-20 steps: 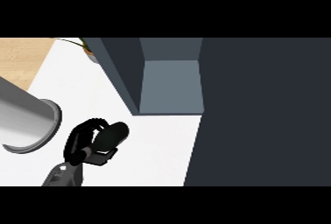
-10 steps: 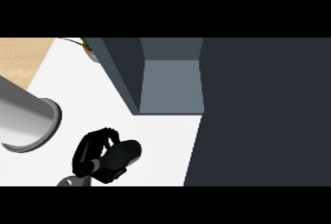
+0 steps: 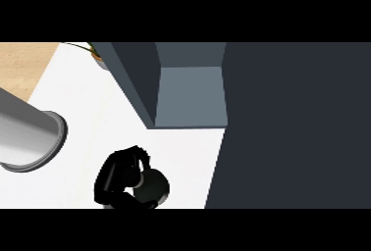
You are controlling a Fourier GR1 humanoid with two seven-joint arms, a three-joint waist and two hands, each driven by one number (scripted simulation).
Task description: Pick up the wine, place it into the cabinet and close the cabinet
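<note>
My left hand shows near the view's lower edge, left of centre, over the white counter. Its fingers curl round a dark rounded wine bottle, seen end-on and partly hidden by the hand. The cabinet stands open beyond the hand, its grey-blue inside showing between a dark side wall and a wide dark panel on the right. The hand and bottle are below the cabinet's opening and apart from it. My right hand shows nowhere.
A thick grey cylinder stands at the left edge, close to the view. A potted plant stands at the counter's far end by the cabinet. Wooden floor lies beyond the counter's left edge.
The left hand with the bottle has moved right and down towards the view's lower edge, and the bottle now shows more end-on. The grey cylinder and cabinet have stayed put.
</note>
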